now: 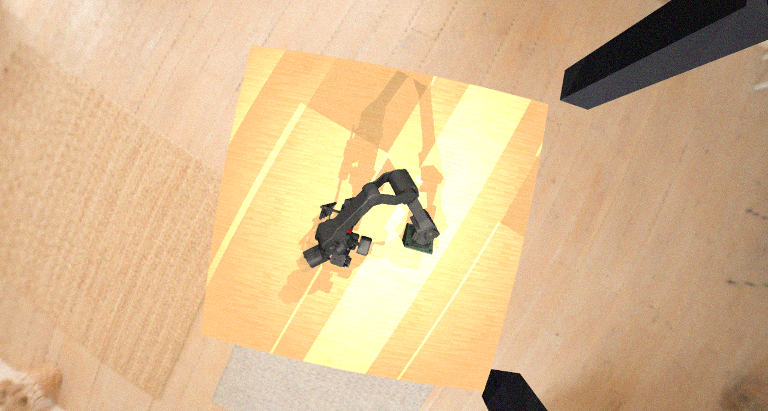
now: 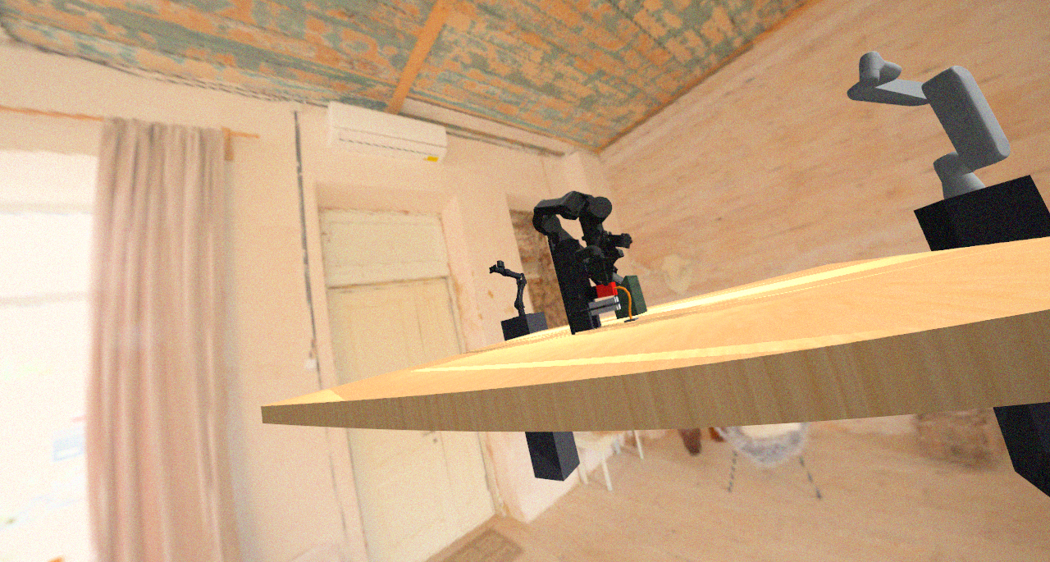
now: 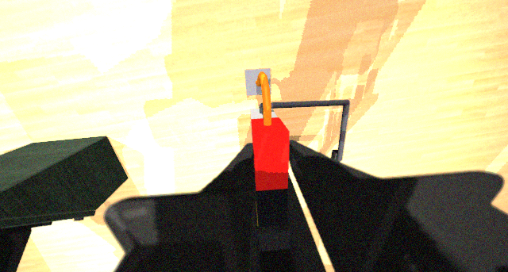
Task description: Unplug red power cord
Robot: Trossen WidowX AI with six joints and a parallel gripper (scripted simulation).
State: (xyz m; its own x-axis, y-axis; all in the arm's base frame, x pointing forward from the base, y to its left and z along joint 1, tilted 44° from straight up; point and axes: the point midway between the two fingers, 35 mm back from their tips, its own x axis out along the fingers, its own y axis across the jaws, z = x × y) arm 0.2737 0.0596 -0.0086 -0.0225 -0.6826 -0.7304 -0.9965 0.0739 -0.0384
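Right up close in the wrist view, the boxy red plug point(image 3: 270, 153) is squeezed between the blurry black fingers of the gripper point(image 3: 271, 173), which blot out the power strip almost entirely. A dark green block point(image 3: 55, 173) is cut off at the left edge, and an orange cord point(image 3: 265, 99) is seen arching from the plug's far end to a small grey square point(image 3: 251, 83) lying flat on the glossy wood-grain table point(image 3: 417, 86). A thin grey bent bar point(image 3: 344, 121) is made out just behind, partly hidden by the right finger.
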